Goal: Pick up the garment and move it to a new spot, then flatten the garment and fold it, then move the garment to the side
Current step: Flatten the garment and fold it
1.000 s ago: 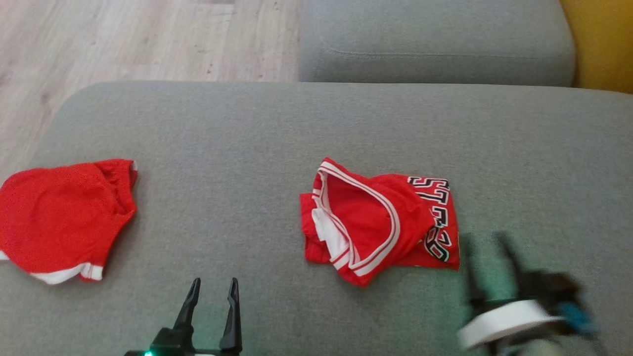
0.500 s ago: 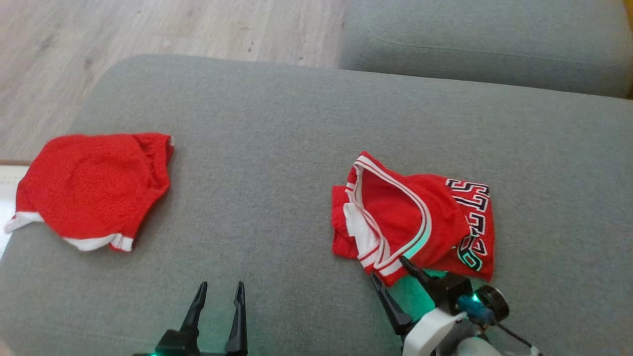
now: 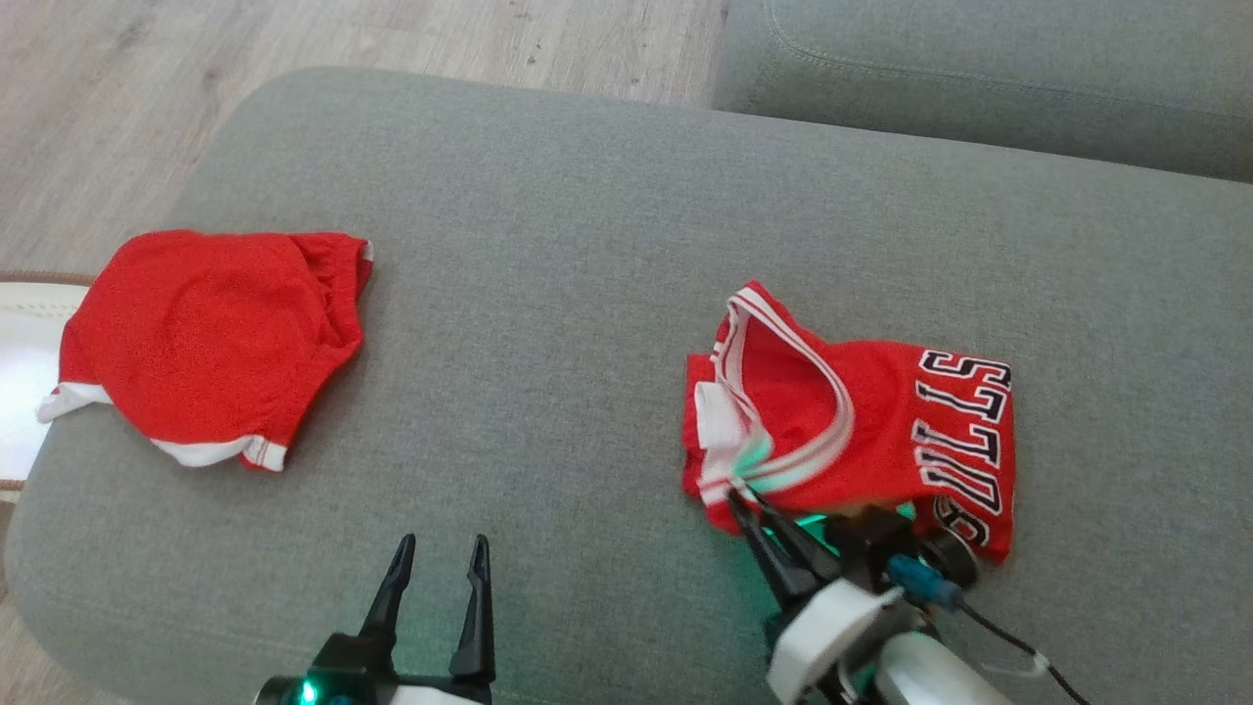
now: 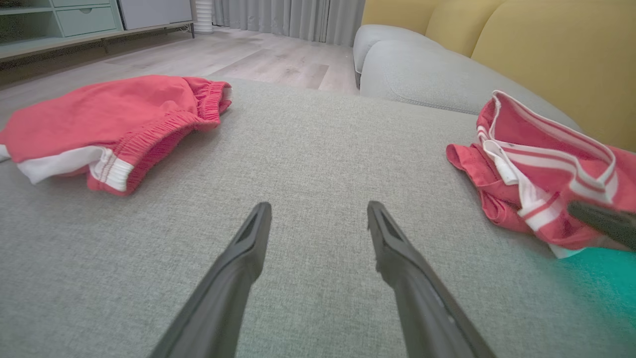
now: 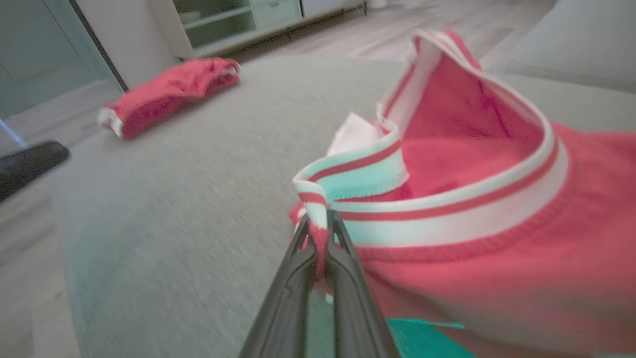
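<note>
The garment, a red jersey [image 3: 881, 431] with white striped trim and black lettering, lies crumpled on the grey couch cushion [image 3: 548, 245], right of centre. My right gripper [image 3: 739, 499] is at its near left edge, shut on a fold of the striped trim. The right wrist view shows that trim pinched between the fingertips of the right gripper [image 5: 318, 219], with the jersey [image 5: 472, 164] bunched up behind it. My left gripper [image 3: 442, 543] hovers open over bare cushion at the near edge, and in its own view the left gripper [image 4: 318, 206] holds nothing, with the jersey [image 4: 541, 164] at the right.
A second red garment, shorts [image 3: 206, 333] with white hems, lies at the cushion's left end, close to the edge. Another grey cushion [image 3: 979, 78] sits beyond at the upper right, with a yellow backrest [image 4: 546, 49] behind. Wooden floor [image 3: 98, 98] lies past the left edge.
The head camera has shifted. My right gripper came in from the right to the jersey's near left edge and shut on the striped trim. The left gripper stayed open and still.
</note>
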Controlling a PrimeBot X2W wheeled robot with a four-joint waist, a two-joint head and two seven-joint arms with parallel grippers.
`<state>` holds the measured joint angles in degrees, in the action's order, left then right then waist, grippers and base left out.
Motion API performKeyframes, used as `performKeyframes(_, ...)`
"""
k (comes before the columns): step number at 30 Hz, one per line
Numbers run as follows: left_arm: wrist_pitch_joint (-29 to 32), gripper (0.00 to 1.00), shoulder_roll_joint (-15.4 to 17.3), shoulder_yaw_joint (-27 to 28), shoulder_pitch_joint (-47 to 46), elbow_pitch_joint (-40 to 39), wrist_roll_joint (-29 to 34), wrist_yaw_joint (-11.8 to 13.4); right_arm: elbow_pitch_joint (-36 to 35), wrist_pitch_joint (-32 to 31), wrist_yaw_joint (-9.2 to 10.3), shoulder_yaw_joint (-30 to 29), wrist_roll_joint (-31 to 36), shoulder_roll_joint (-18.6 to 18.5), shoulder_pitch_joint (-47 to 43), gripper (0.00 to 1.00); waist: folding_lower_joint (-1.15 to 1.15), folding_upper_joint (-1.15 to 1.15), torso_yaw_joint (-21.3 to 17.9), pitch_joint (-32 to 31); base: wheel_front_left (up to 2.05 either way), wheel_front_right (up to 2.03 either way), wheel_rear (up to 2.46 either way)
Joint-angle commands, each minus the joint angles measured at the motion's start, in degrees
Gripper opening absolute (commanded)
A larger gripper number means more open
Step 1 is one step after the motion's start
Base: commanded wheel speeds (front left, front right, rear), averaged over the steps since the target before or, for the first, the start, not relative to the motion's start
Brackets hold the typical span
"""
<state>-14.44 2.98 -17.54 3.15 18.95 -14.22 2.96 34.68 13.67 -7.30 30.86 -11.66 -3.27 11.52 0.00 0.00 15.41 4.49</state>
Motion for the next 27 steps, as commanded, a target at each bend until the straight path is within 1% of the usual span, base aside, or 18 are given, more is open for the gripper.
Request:
performKeyframes(1,-0.56,1.0,-0.11,1.31,-1.97,-1.73,-0.28,-0.1,-2.07,0.79,-0.19,1.53,-0.62,0.37,2.5,0.0,0.0,0.0,0.07,-0.12,0.0,0.0,0.0)
performKeyframes(3,-0.56,1.0,-0.11,1.28,-1.91,-1.7,-0.19,-0.26,-2.93,0.93,-0.19,3.82,-3.56,0.37,3.24,0.0,0.0,0.0,0.27,-0.38,0.0,0.0,0.0)
performKeyframes(5,-0.56,1.0,-0.11,1.18,-1.98,-1.56,-0.06,-0.42,-2.28,0.53,-0.19,6.37,-5.91,0.38,4.2,0.0,0.0,0.0,0.42,-0.53,0.0,0.0,0.0)
performKeyframes(6,-0.56,1.0,-0.11,1.1,-2.08,-1.42,0.05,-0.52,-1.65,0.03,-0.19,7.2,-6.82,0.38,4.72,0.85,0.0,0.0,0.47,-0.61,0.0,0.0,0.0)
performKeyframes(7,-0.56,1.0,-0.11,1.07,-2.24,-1.23,0.15,-0.59,-1.09,-0.35,-0.19,8.01,-7.52,0.38,5.24,1.0,0.0,0.0,0.5,-0.69,0.0,0.0,0.0)
performKeyframes(10,-0.56,1.0,-0.11,1.51,-2.8,-1.08,0.35,-0.57,-1.79,0.43,-0.19,8.71,-9.86,0.38,6.47,1.0,0.0,0.0,0.03,-0.95,0.0,0.0,0.0)
performKeyframes(13,-0.56,1.0,-0.11,2.43,-3.01,-1.24,0.61,-0.53,-3.74,1.19,-0.19,6.47,-8.96,0.38,7.06,1.0,0.0,0.0,-1.28,-1.5,0.0,0.0,0.0)
performKeyframes(15,-0.56,1.0,-0.11,3.01,-3.15,-1.6,0.73,-0.44,-7.15,1.27,-0.19,1.72,-6.85,0.38,6.43,1.0,0.0,0.0,-2.43,-1.89,0.0,0.0,0.0)
performKeyframes(19,-0.56,1.0,-0.11,4.01,-3.41,-2.28,1.13,-0.35,-12.34,1.3,-0.19,-11.79,-1.43,0.39,2.04,1.0,0.0,0.0,-4.85,-2.86,0.0,0.0,0.0)
performKeyframes(22,-0.56,1.0,-0.11,4.63,-3.61,-2.44,1.85,-0.34,-15.14,1.31,-0.19,-21.18,1.28,0.39,-1.49,1.0,0.0,0.0,-6.75,-3.5,0.0,0.0,0.0)
performKeyframes(25,-0.56,1.0,-0.11,5.55,-3.36,-2.43,2.22,-0.35,-16.39,1.31,-0.19,-27.4,2.6,0.39,-4.09,1.0,0.0,0.0,-8.38,-4.29,0.0,0.0,0.0)
performKeyframes(27,-0.56,1.0,-0.11,6.0,-3.07,-2.4,2.92,-0.59,-16.93,1.32,-0.19,-30.29,3.21,0.39,-5.51,1.0,0.0,0.0,-9.25,-4.6,0.0,0.0,0.0)
